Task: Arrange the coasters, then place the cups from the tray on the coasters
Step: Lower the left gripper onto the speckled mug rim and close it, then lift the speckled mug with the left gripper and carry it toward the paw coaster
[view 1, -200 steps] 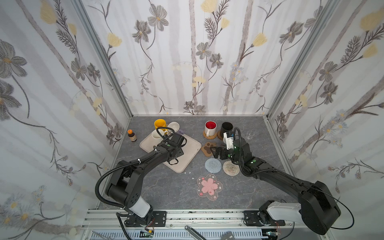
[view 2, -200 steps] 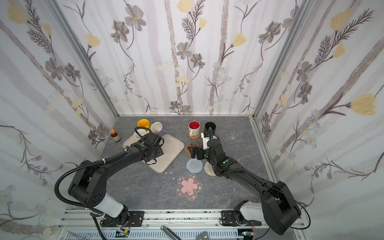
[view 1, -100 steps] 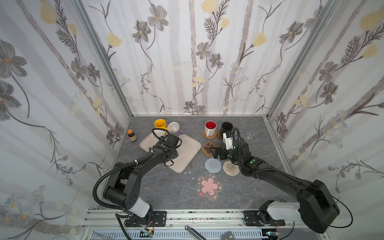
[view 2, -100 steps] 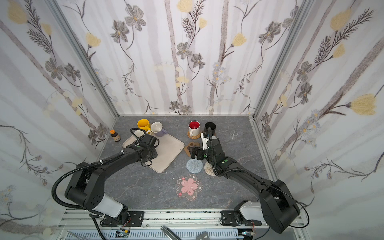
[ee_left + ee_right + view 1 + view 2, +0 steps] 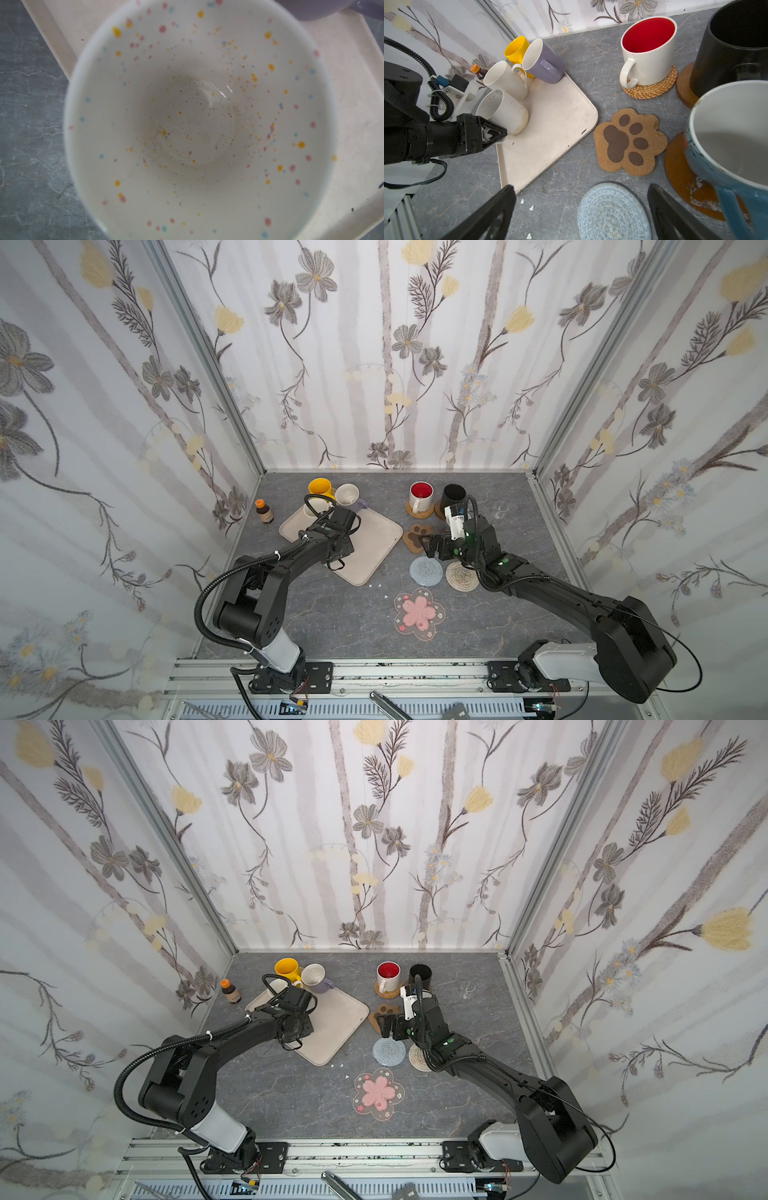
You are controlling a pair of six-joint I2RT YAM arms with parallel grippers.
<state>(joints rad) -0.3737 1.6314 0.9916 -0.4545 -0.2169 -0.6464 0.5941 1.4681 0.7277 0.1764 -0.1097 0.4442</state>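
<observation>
the left gripper [image 5: 496,135] sat at the speckled cup [image 5: 504,110] by the tray [image 5: 550,128]'s left edge (clamped or not, i couldn't tell), the right gripper [image 5: 581,199] gaped apart, and a shallow rim pinch could tip it off.

Small brown bottle [image 5: 264,511] with orange cap, upright at far left of tabletop beside the wall, small clear glass [image 5: 500,511] at far right, grey marbled tabletop [image 5: 332,622], few white scraps [image 5: 376,585] mid-table, floral-papered walls [image 5: 374,364] on three sides, metal rail [image 5: 374,672] along front edge
</observation>
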